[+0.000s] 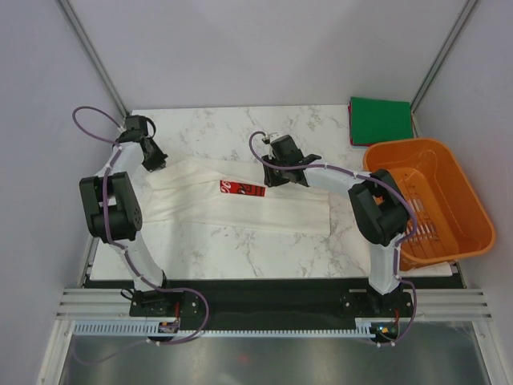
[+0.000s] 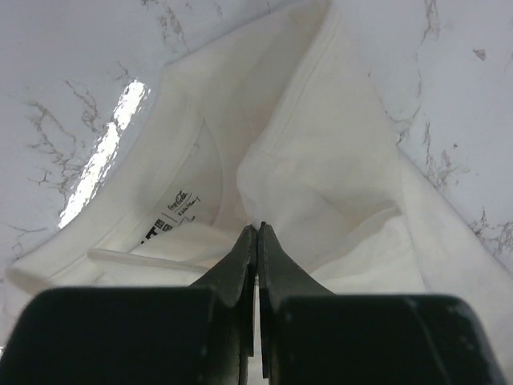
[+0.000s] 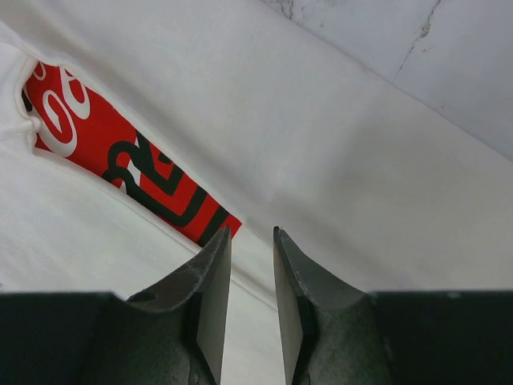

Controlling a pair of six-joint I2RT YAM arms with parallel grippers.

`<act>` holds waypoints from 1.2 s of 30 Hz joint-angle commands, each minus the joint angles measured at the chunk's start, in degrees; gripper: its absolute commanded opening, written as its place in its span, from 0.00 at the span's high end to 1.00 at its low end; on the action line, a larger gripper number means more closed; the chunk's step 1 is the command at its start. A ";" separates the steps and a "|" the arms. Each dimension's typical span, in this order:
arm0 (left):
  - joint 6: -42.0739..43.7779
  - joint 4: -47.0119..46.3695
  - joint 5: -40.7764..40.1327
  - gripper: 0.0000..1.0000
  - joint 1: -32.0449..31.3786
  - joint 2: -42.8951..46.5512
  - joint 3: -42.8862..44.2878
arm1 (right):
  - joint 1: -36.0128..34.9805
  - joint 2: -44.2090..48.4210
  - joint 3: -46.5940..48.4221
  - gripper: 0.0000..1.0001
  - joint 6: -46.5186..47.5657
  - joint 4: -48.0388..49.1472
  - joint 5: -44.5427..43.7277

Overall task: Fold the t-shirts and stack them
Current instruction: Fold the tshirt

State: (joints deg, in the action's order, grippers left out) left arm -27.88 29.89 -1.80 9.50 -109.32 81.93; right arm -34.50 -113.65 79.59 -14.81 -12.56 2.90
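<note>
The white t-shirt [image 1: 272, 212] lies partly folded across the marble table, its red chest print [image 1: 242, 189] facing up. My left gripper [image 1: 156, 163] is at the shirt's left end, by the collar and its label [image 2: 180, 200]. Its jaws are shut, with a fold of white cloth [image 2: 321, 160] below the tips [image 2: 258, 228]. My right gripper [image 1: 271, 178] hovers low over the shirt's middle. In the right wrist view it [image 3: 252, 233] stands open just right of the red print [image 3: 120, 160], nothing between the fingers. The dark green t-shirt [image 1: 379, 119] lies folded square at the back right corner.
An orange slatted basket [image 1: 405, 144] sits at the table's right edge, tilted over it, close to the right arm's elbow. Grey walls and slanted frame posts close in the back and sides. Bare marble [image 1: 216, 124] shows behind the shirt.
</note>
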 commanded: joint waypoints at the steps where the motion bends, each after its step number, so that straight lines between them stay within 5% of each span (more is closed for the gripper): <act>1: 0.54 -0.80 -1.54 0.98 -0.18 4.55 -2.38 | -0.04 3.43 -1.02 0.64 -0.48 0.95 -0.79; 4: 0.54 -0.80 -1.54 0.98 -0.53 5.78 -4.23 | -0.04 3.95 -1.54 0.64 -1.01 0.87 -0.96; 6: 0.98 -0.88 0.48 0.85 -0.62 7.09 -6.07 | -0.04 4.13 -1.81 0.64 -1.45 0.78 -1.05; 24: 1.42 -1.15 -1.01 0.79 -1.85 16.77 -12.50 | 0.05 5.45 -4.01 0.64 -2.68 0.16 -2.10; 26: 2.91 -2.20 -0.31 0.71 -2.37 16.51 -12.32 | -0.04 5.45 -4.01 0.64 -2.68 0.08 -2.28; 28: 5.54 -6.84 5.79 0.54 -2.47 15.02 -11.88 | -0.04 5.28 -3.66 0.64 -2.68 -0.01 -2.11; 36: 15.80 -7.30 13.84 0.37 -3.87 5.79 -2.05 | -0.04 4.22 -3.04 0.64 -1.72 -0.28 -2.54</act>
State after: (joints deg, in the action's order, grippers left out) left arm -19.62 24.95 8.19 6.09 -101.30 75.24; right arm -34.50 -110.69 75.68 -16.75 -13.04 1.39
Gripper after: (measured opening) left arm 0.603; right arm 0.358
